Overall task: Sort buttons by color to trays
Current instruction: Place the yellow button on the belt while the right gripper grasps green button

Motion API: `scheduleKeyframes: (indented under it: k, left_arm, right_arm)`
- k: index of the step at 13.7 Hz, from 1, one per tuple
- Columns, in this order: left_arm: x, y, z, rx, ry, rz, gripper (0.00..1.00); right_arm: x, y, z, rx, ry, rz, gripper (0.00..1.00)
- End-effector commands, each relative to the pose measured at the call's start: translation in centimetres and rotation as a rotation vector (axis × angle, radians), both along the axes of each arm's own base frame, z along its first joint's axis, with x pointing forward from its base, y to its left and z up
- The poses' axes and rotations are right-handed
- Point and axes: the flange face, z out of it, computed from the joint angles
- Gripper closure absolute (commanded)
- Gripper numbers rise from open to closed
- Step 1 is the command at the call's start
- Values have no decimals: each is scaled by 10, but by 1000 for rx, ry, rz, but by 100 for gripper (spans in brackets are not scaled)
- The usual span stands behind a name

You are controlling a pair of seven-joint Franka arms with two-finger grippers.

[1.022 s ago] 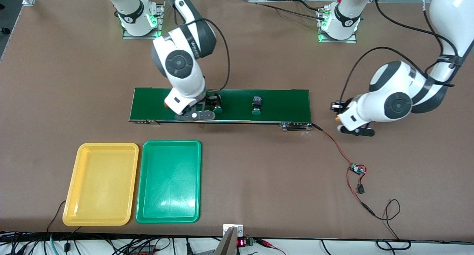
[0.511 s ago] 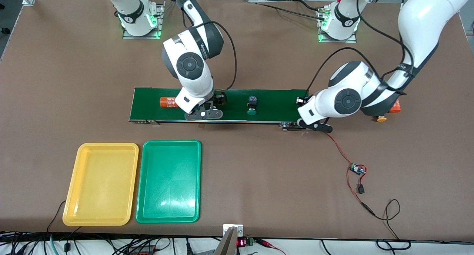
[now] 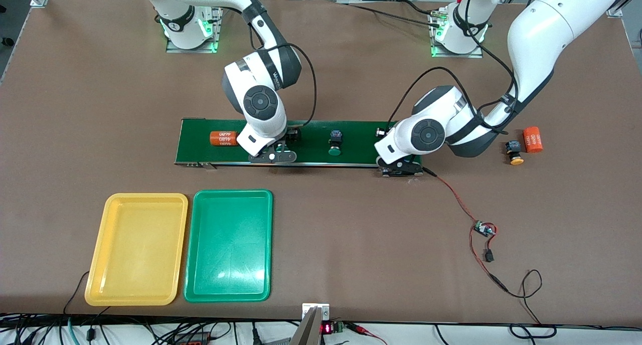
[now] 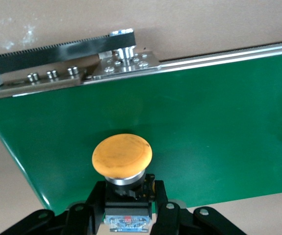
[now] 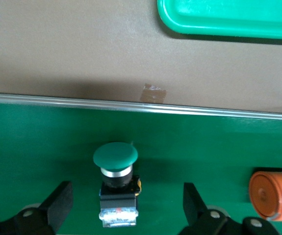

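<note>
Left gripper [image 4: 126, 215]: you see it at the belt's [image 3: 361, 134] left-arm end, fingers clamped on a yellow button's [image 4: 122, 156] body.
Right gripper [image 5: 126, 205]: over the belt, fingers spread wide either side of a green button [image 5: 115, 159], not touching it.
Other green button [image 3: 334, 141]: on the belt, between the two grippers.
Other yellow button [image 3: 514, 152]: on the table toward the left arm's end, just beside an orange cylinder [image 3: 532, 139].
Second orange cylinder [image 3: 223, 138]: on the belt, right-arm end.
Yellow tray [image 3: 136, 249], green tray [image 3: 228, 245]: side by side, nearer the front camera than the belt.
</note>
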Motion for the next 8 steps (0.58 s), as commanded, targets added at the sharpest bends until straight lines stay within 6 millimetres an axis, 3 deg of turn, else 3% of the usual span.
scheduleKeyframes:
  k: [1, 6, 7, 8]
  left_arm:
    - [6, 12, 9, 20, 8, 30, 0]
    - [70, 89, 82, 143, 55, 128, 0]
    - [79, 108, 90, 162, 68, 156, 0]
    - [87, 131, 95, 173, 66, 191, 0]
  right_arm:
    - [-14, 1, -8, 6, 2, -5, 0]
    - [-22, -15, -28, -22, 39, 0, 1]
    - [-21, -20, -29, -27, 47, -5, 10]
    - [-21, -22, -29, -27, 54, 6, 25]
